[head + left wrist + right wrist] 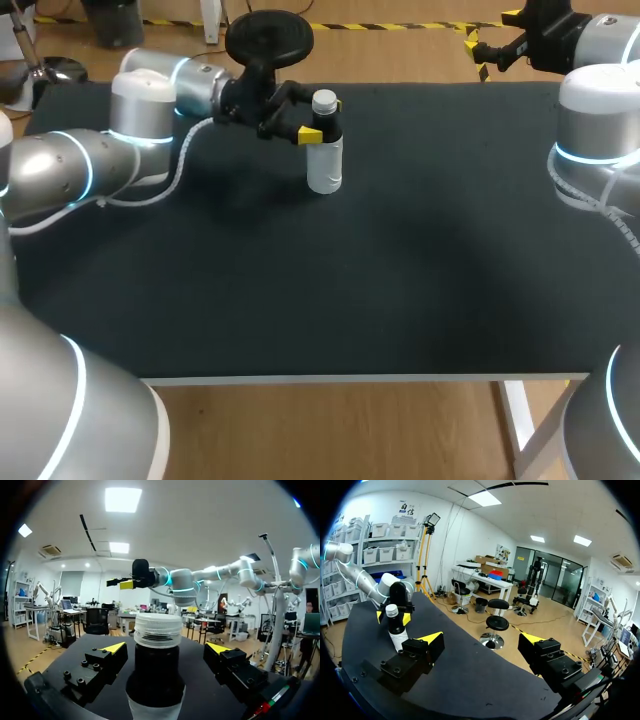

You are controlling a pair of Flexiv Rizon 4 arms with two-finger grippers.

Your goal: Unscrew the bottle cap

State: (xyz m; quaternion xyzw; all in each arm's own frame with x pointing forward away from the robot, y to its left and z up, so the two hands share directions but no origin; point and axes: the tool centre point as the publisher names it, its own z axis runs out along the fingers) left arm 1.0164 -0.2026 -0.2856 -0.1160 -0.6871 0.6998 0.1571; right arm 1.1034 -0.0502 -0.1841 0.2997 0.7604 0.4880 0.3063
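The black table [350, 300] lies nearest. Toward its 11 o'clock, my left hand [166, 649] is spread around the dark neck of the upright white bottle [325, 165]. Its yellow fingertips [116, 647] stand clear on either side, below the ribbed cap [324, 101]. At 2 o'clock, beyond the far edge, my right hand [482, 638] is spread wide.

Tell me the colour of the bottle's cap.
White, slightly translucent and ribbed. The cap shows best in the left wrist view, on top of the bottle.
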